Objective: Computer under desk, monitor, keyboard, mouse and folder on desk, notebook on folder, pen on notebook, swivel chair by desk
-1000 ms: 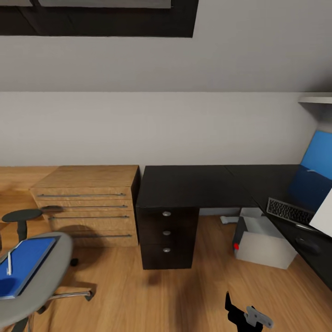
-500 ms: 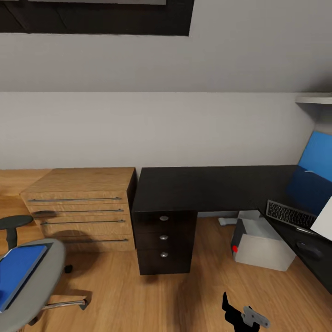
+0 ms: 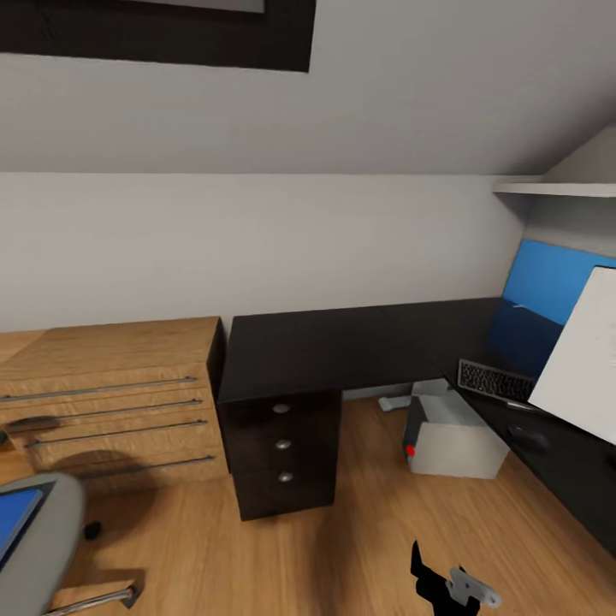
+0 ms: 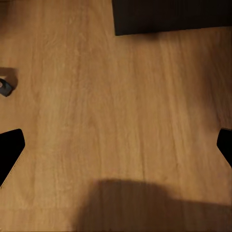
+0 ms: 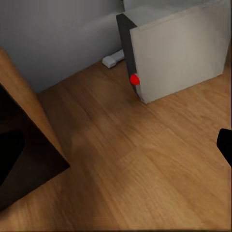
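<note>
Ahead, the long glossy black L-shaped counter (image 3: pixel 342 346) carries the slim grey keyboard (image 3: pixel 496 381), beside the white-backed monitor (image 3: pixel 582 364). Beneath the counter sits the light grey computer tower (image 3: pixel 453 436). Well away from the counter, the grey swivel chair (image 3: pixel 38 539) holds the blue folder (image 3: pixel 13 526). My left hand (image 4: pixel 116 147) and right hand (image 5: pixel 116 145) are both spread wide above the wooden floor (image 3: pixel 342 556).

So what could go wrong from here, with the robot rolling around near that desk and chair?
The computer sits on the floor by the desk, so the wheeled base could bump it. The swivel chair stands on castors at the robot's left; a nudge could send it rolling, perhaps with the folder on its seat. On the desk, the monitor looks tilted beside the keyboard and might tip.
</note>
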